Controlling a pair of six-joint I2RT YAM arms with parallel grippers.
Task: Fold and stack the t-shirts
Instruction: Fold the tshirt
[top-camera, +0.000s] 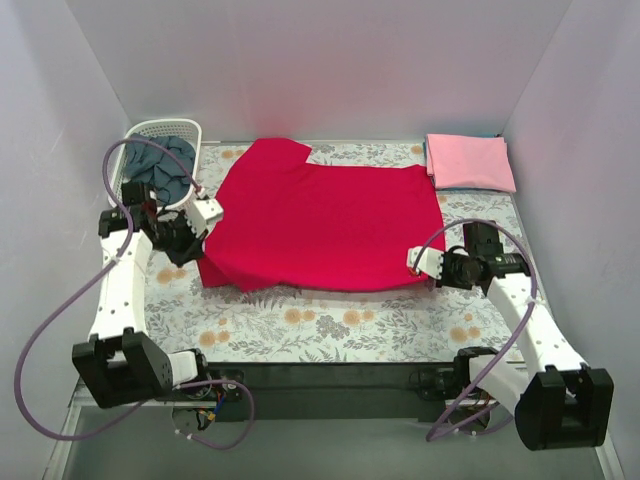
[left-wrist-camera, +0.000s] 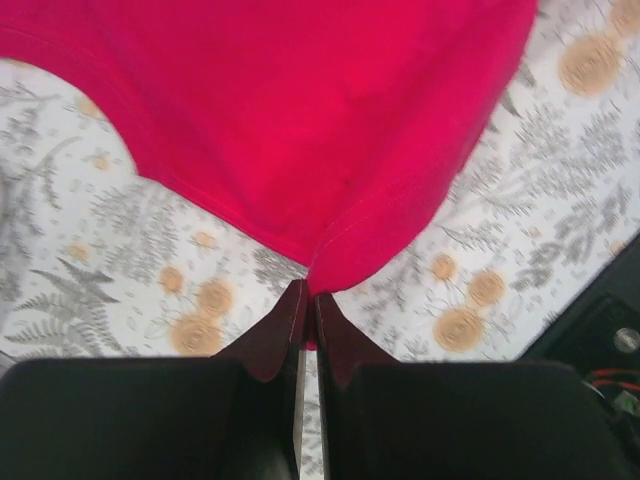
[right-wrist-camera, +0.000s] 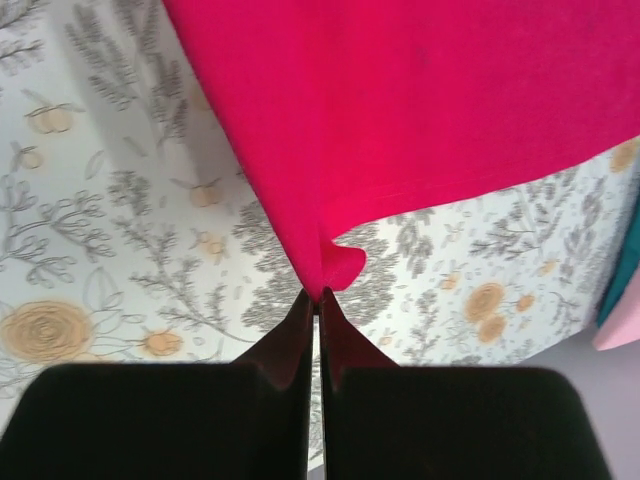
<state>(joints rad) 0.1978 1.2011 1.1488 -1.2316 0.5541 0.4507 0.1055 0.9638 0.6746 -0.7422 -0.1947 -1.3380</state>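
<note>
Shirts first, and that makes four: one red t-shirt (top-camera: 320, 225), one pink t-shirt (top-camera: 470, 162), one teal t-shirt under the pink one, one slate-blue t-shirt (top-camera: 165, 170). One white basket (top-camera: 165, 127). One floral cloth (top-camera: 330, 325). Two grippers: left gripper (left-wrist-camera: 308, 295), right gripper (right-wrist-camera: 318, 295).

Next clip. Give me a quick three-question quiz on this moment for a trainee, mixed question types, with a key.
1. True or false: the left tool and the right tool are each shut on a near corner of the red t-shirt.
2. Where is the pink t-shirt? A) draped over the right arm B) folded flat at the far right of the scene C) under the red t-shirt
3. Fill in: the slate-blue t-shirt lies crumpled in the ____.
Key: 1 true; 2 B; 3 white basket.
</note>
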